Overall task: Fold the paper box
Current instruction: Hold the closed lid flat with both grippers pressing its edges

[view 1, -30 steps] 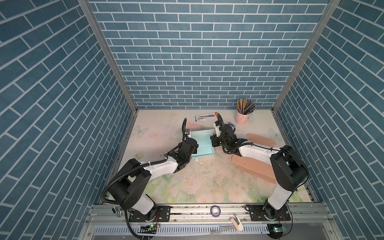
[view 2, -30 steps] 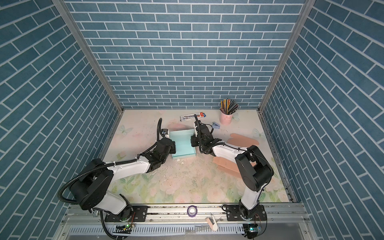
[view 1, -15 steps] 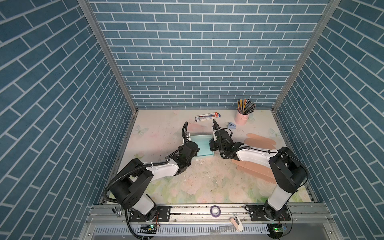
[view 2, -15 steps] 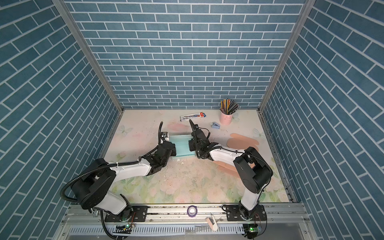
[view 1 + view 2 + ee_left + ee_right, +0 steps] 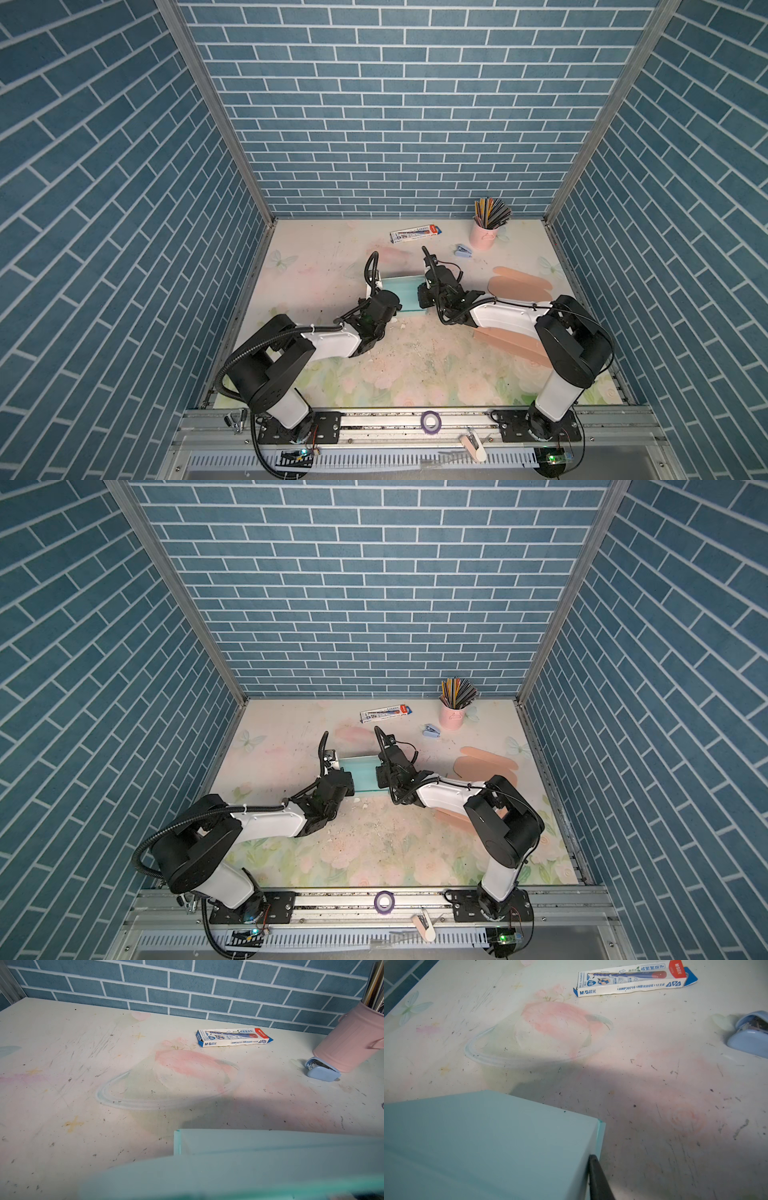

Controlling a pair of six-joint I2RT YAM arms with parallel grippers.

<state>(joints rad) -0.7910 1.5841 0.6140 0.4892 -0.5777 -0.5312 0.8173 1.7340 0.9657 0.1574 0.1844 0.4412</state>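
The paper box [image 5: 405,296] [image 5: 360,776] is a pale teal sheet, partly folded, lying mid-table between both arms. My left gripper [image 5: 395,306] [image 5: 351,786] sits at its left edge. In the left wrist view the teal paper [image 5: 270,1157] fills the near part and hides the jaws, which are shut on that edge. My right gripper [image 5: 423,297] [image 5: 379,777] is at the right edge. In the right wrist view one dark finger [image 5: 598,1178] presses on the outside of a raised teal panel [image 5: 488,1147]; the other finger is hidden behind it.
A pencil carton [image 5: 415,233], a pink cup of pencils [image 5: 484,235] and a small blue stapler [image 5: 463,250] lie at the back. Peach paper pieces [image 5: 519,286] [image 5: 511,343] lie on the right, partly under my right arm. A purple tape roll [image 5: 429,421] sits on the front rail.
The teal sheet showed as a wider flat panel; its far part has come down and toward the front, so it looks shorter now. Both grippers drew slightly nearer to the front while staying at its edges.
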